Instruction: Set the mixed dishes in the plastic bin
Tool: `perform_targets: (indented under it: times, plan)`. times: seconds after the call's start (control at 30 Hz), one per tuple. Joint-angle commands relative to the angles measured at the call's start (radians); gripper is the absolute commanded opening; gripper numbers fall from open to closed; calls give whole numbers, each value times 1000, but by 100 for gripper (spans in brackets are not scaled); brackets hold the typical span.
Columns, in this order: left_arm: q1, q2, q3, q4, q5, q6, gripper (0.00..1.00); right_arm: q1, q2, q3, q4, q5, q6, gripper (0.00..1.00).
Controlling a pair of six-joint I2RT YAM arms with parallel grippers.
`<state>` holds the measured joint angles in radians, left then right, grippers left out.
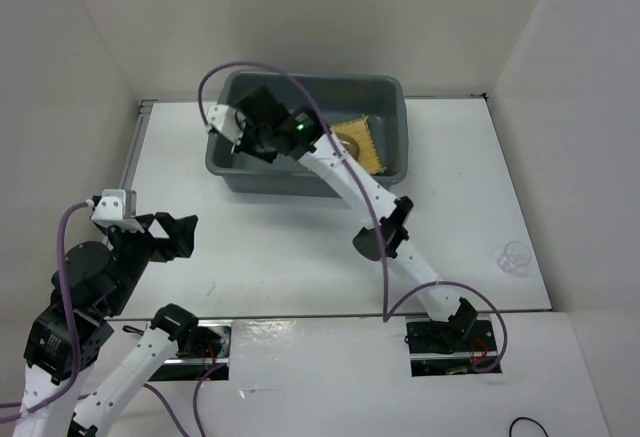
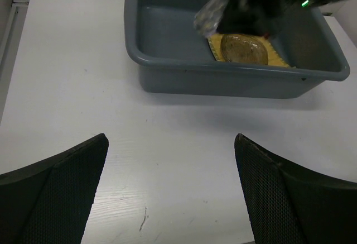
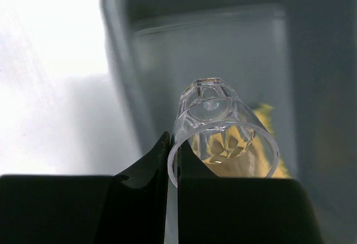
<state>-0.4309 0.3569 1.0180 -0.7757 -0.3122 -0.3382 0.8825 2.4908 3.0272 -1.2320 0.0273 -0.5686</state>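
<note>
Black mesh-textured pads face each other on the left gripper (image 2: pixel 170 196). Its jaws stand fully apart and hold nothing. It hovers over the white table (image 1: pixel 270 247), a smooth matte surface, well apart from every dish.

To the right side of the table, a second clear cup (image 1: pixel 515 256) stands alone on the table top, outside the bin. It is small, round and transparent.

Beyond the left gripper sits the plastic bin (image 2: pixel 234 72). It is dark grey and rectangular, with rounded corners, smooth walls and a flared rim. A yellow woven mat (image 2: pixel 277 58) lies on its floor toward the right end; its slatted edge shows. A glass saucer (image 2: pixel 244 49), round and clear, rests on top of the mat.

The right gripper (image 3: pixel 170 154) reaches in over the left part of the bin. Its jaws are closed almost together, pinching the rim wall of a clear faceted cup (image 3: pixel 223 124). One finger is inside the mouth and the other outside. The cup is transparent with a cut, angular base. Its mouth faces the wrist camera and its base points away. It hangs clear of the bin floor, near the left wall, with the mat showing yellow through the glass.
</note>
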Motion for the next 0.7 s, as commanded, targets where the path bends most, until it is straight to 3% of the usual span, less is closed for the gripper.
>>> perform_targets:
  times: [0.0,0.37,0.53,0.67]
  plan:
    - [-11,-47,-6,55,-13,22,100,-14,6,39,40,11,-11,0]
    - [-63,-79,-6,55,-62,4,100,-102,187,75,75,-127,-11,0]
    - [-74,-68,-15,64,-85,4,100,-122,261,110,-67,-191,-11,0]
    - [-74,-68,-15,64,-94,-5,100,-122,205,39,-67,-202,15,0]
